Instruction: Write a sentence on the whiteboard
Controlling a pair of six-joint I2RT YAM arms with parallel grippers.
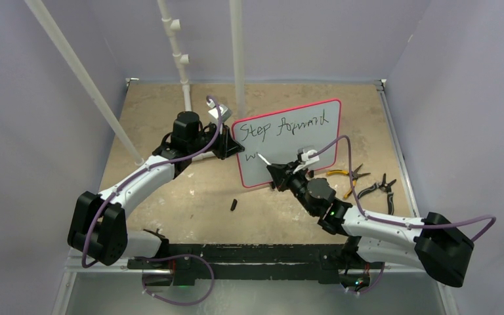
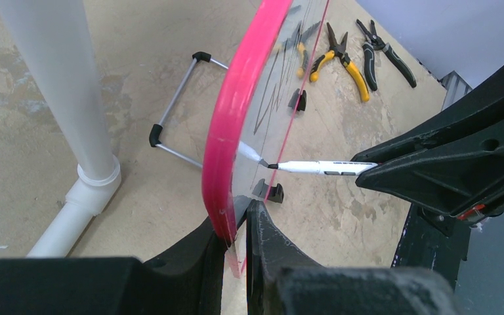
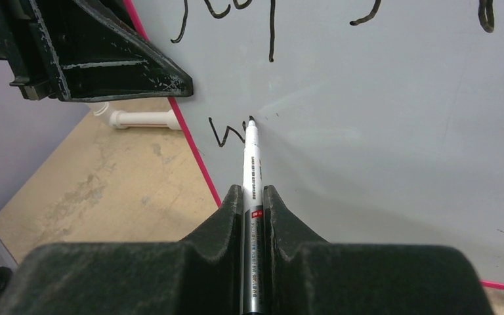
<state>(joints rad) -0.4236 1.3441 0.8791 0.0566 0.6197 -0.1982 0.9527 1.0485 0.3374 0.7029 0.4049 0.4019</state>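
Observation:
The whiteboard (image 1: 315, 147), white with a pink-red frame, stands tilted on the table's far middle. My left gripper (image 1: 233, 146) is shut on its left edge; in the left wrist view the pink frame (image 2: 236, 111) runs down between that gripper's (image 2: 239, 220) fingers. The sentence has a top line, "Step forward" (image 1: 293, 126), and a "w" (image 3: 230, 133) starting a second line. My right gripper (image 3: 252, 193) is shut on a white marker (image 3: 252, 164). The marker's black tip touches the board at the end of the "w".
Yellow-handled pliers (image 1: 344, 176) and black pliers (image 1: 380, 189) lie right of the board. A small black cap (image 1: 233, 205) lies on the table in front. White pipes (image 1: 184, 65) stand behind and left of the board. Purple walls close in the table.

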